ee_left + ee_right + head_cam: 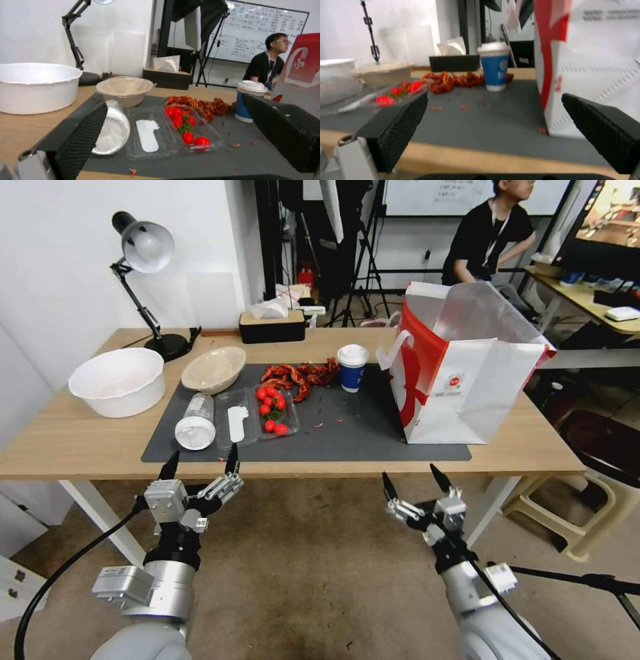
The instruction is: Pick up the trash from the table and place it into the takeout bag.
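Observation:
The table [80, 441] carries a dark grey mat [360, 432] strewn with trash. A blue paper cup [352, 367] with a white lid stands beside a pile of red shells [300, 375]. A clear clamshell tray [275, 411] holds small red tomatoes. A clear tumbler [196, 421] lies on its side, and a beige bowl [213, 369] sits behind it. The takeout bag [467, 373] stands open at the mat's right end. My left gripper [201, 455] hovers open just before the table's front edge, facing the tumbler. My right gripper [411, 477] is open lower down, below the bag.
A large white bowl [119, 380] stands at the table's left end, with a black desk lamp [143, 253] behind it. A black tissue box [272, 323] sits at the back edge. A beige plastic stool [587, 507] stands on the floor to the right of the table.

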